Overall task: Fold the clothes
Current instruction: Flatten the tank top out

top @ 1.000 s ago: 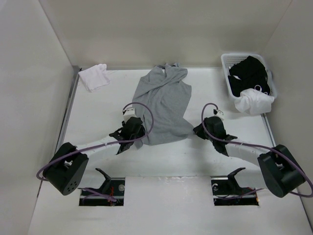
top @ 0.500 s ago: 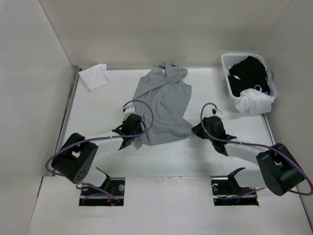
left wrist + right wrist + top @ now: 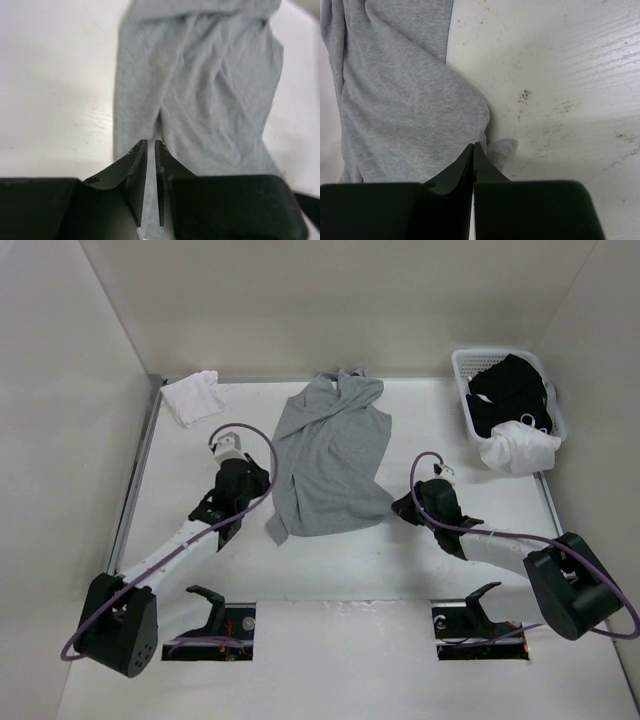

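Note:
The clothes, a light grey tank top (image 3: 330, 455), lie crumpled in the middle of the table with the neck towards the back wall. My left gripper (image 3: 255, 480) hovers just left of its left edge, apart from it. In the left wrist view the left gripper (image 3: 151, 143) has its jaws a narrow slit apart with nothing between them, and the tank top (image 3: 210, 95) spreads out ahead. My right gripper (image 3: 399, 507) sits at the hem's right corner. In the right wrist view the right gripper (image 3: 473, 145) is shut on the edge of the tank top (image 3: 405, 110).
A white basket (image 3: 460, 365) at the back right holds black garments (image 3: 510, 390) and a white one (image 3: 520, 452). A small folded white cloth (image 3: 195, 397) lies at the back left. Side walls close in the table left and right.
My left arm has pulled up and to the left, off the hem's left corner, and its jaws have narrowed from wide to a slit. The right gripper has stayed put.

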Controlling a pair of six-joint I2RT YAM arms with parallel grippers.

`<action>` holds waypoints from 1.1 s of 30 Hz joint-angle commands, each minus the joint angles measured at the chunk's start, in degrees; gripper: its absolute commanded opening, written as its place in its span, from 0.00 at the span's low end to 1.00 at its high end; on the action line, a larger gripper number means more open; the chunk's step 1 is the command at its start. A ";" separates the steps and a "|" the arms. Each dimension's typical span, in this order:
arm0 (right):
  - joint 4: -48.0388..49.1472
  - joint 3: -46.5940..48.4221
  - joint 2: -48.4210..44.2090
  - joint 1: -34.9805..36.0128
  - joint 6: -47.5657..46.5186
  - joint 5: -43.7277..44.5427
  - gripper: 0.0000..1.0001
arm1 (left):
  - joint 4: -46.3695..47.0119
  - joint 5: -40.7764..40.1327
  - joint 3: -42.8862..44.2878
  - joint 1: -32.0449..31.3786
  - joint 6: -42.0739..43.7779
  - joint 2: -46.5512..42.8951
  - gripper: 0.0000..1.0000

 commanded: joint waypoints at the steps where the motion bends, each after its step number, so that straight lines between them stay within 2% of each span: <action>1: 2.48 0.43 -0.33 0.64 -0.57 -0.44 0.03 | -0.60 4.45 1.10 6.98 -2.20 0.60 0.11; 4: 2.31 1.05 0.20 0.55 -0.92 -0.61 0.03 | 5.02 4.81 1.71 13.66 -4.22 7.27 0.11; 6: 1.87 1.31 0.20 0.38 -1.36 -1.31 0.03 | 5.91 7.69 3.02 14.56 -5.90 9.13 0.09; 9: 1.86 0.96 -0.24 0.29 -1.71 -1.84 0.04 | 5.92 8.33 2.51 6.77 -3.45 7.21 0.12; 12: 2.22 1.13 0.11 0.20 -1.80 -2.55 0.04 | 1.45 4.12 1.63 0.07 -1.95 6.50 0.22; 14: 2.31 1.22 0.20 0.11 -1.98 -2.64 0.04 | -0.85 2.27 1.36 -1.26 -2.73 7.38 0.32; 18: 2.39 0.70 -0.67 0.11 -2.07 -2.90 0.04 | -0.77 1.47 -0.05 0.40 -4.49 9.57 0.39; 28: 2.39 0.26 -1.38 0.02 -1.98 -2.90 0.04 | 4.33 4.54 1.27 0.50 -4.58 18.98 0.39; 31: 2.48 0.17 -1.47 0.02 -1.98 -2.90 0.04 | 5.29 4.72 1.36 0.41 -4.85 20.47 0.30; 33: 2.66 0.17 -1.47 0.02 -1.98 -2.90 0.04 | 6.35 5.16 1.27 0.32 -4.93 20.83 0.19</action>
